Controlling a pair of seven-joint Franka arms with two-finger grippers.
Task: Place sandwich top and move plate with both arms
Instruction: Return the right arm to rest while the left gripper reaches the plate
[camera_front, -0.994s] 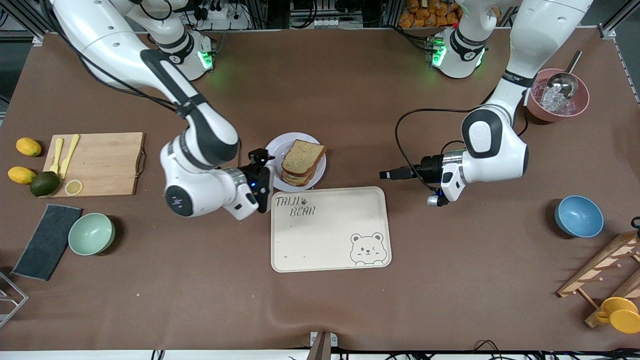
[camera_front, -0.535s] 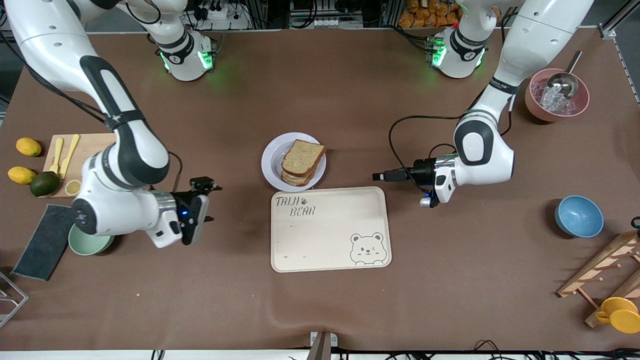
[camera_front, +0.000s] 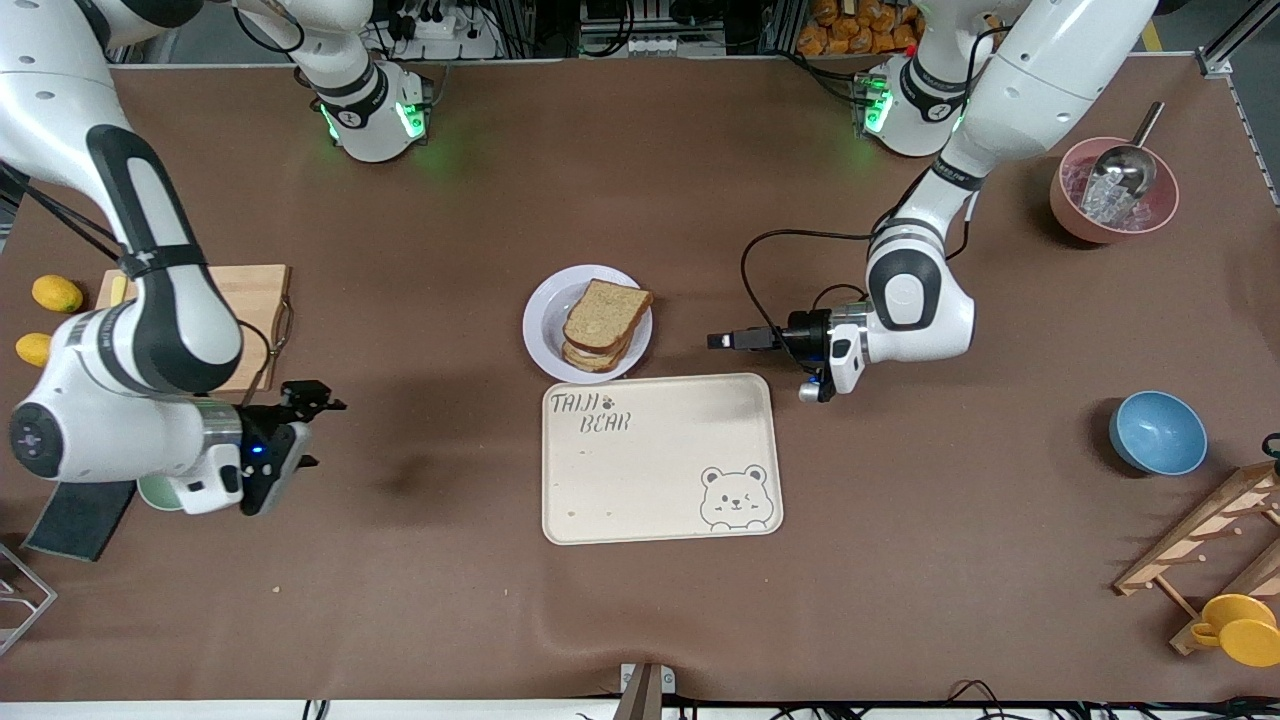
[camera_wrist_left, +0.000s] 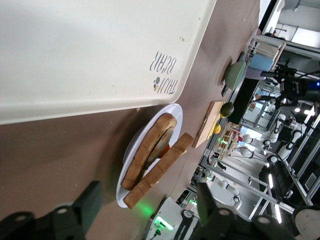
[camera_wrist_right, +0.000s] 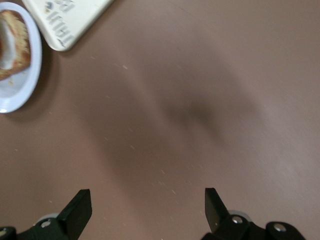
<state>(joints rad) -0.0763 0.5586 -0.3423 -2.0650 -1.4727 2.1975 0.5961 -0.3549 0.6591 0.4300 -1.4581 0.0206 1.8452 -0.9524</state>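
Front view: left end effector (camera_front: 722, 341) empty, fingers apart, low over worktop (camera_front: 640, 620) beside plate (camera_front: 541, 318). Right end effector (camera_front: 312, 425) empty, wide, over bare worktop near cutting board (camera_front: 252, 300). Sandwich top (camera_front: 605, 313) caps stack on plate, touching tray (camera_front: 660, 458).

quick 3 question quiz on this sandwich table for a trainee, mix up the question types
1. True or false: the sandwich top already lies on the stack on the plate.
2. Which gripper is beside the plate, toward the left arm's end of the table? A) left gripper B) right gripper
3. Fill in: the cream tray with the bear drawing lies ___ to the front camera than the plate.

Key: 1 true. 2 A; the right gripper, fingers spread, is over bare table by the cutting board. 3 nearer.
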